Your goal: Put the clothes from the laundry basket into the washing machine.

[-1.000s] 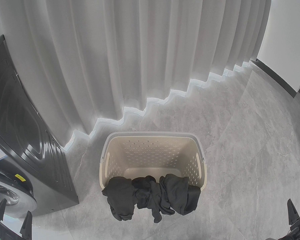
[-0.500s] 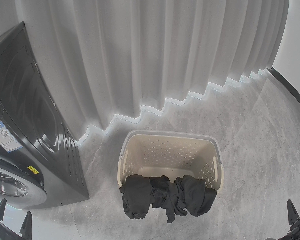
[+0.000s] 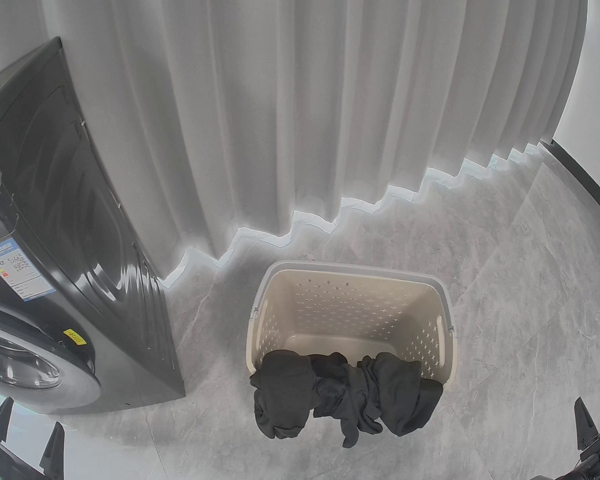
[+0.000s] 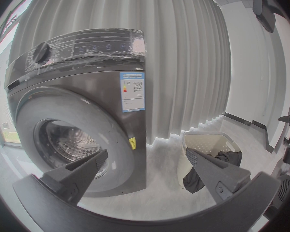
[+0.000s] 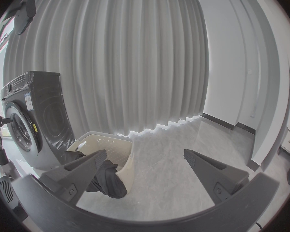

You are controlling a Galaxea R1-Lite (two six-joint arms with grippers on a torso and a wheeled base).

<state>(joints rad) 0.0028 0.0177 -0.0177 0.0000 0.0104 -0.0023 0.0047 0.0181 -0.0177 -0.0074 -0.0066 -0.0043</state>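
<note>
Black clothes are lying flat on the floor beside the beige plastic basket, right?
Not quite. The head view shows the black clothes draped over the near rim of the beige plastic laundry basket, not lying flat beside it.

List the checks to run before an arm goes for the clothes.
1. Left gripper open and empty: ok.
2. Right gripper open and empty: ok.
3. Clothes exposed for a grasp, draped over the near rim of the basket: ok.
4. Door of the washer open: not ok, it looks shut.
5. Floor between basket and washer free: ok.
</note>
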